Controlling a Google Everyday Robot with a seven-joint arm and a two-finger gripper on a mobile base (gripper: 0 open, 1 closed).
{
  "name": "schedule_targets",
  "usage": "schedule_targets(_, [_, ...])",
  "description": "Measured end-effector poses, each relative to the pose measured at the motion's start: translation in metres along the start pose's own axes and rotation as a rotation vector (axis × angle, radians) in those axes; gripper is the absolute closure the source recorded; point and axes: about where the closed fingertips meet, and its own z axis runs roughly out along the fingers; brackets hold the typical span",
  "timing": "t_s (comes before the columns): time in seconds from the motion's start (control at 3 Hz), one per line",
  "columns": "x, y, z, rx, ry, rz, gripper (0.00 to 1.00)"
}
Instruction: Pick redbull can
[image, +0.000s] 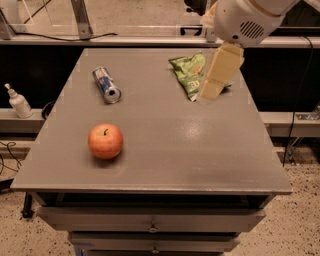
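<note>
The redbull can (106, 84) lies on its side on the grey table (165, 150), back left, its shiny end facing the front. The gripper (212, 90) hangs from the white arm (245, 20) at the upper right. It is above the table's back right part, in front of the green bag, far to the right of the can. It holds nothing that I can see.
A red apple (105, 141) sits front left on the table. A green snack bag (192, 74) lies back right, partly hidden by the gripper. A white pump bottle (19, 101) stands on a ledge left of the table. Drawers run below the table's front edge.
</note>
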Motion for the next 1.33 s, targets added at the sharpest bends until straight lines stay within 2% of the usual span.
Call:
schedule_targets(0.33, [-0.022, 0.009, 0.016, -0.030, -0.028, -0.125, 0.00])
schedule_targets(0.67, [-0.070, 0.045, 0.059, -0.134, -0.069, -0.362, 0.00])
schedule_targets(1.0, [-0.113, 0.087, 0.099, -0.206, -0.097, -0.625, 0.00])
schedule_targets(1.33, [-0.143, 0.115, 0.126, -0.239, -0.120, -0.846, 0.00])
